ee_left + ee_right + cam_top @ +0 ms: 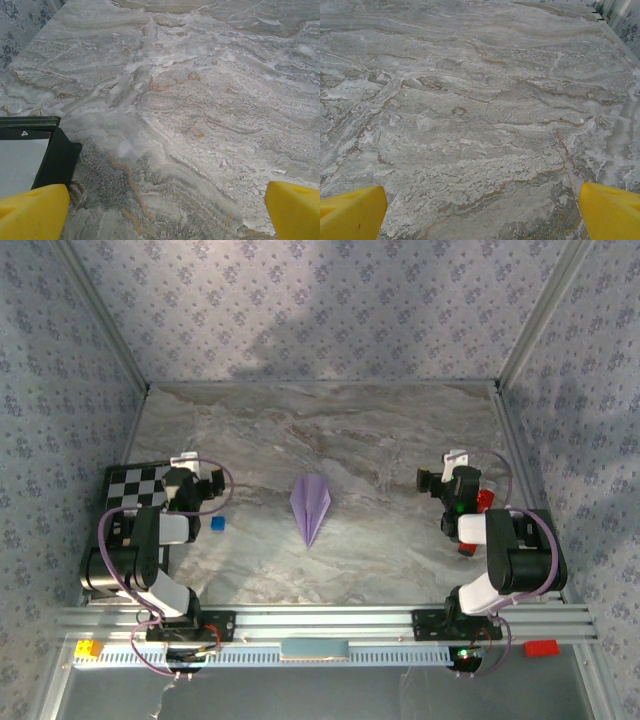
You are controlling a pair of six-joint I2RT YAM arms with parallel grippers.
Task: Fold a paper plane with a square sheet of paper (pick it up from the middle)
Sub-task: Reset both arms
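Am seeing table (400, 430) looking like grey veined marble, smooth, faintly sheened. Paper plane (310, 506) reading as thin pale lilac paper, matt, sharply creased. Am noting fingers (30, 212) of left gripper (165, 212) and fingers (610, 210) of right gripper (481, 212) looking like smooth yellow plastic, dully glossy. Chequered board (135, 485) showing smooth face, black matt edge. Front rail (330, 618) looking like brushed silvery metal. Walls (300, 300) appearing matt, patterned; cloth or paper, am not telling which.
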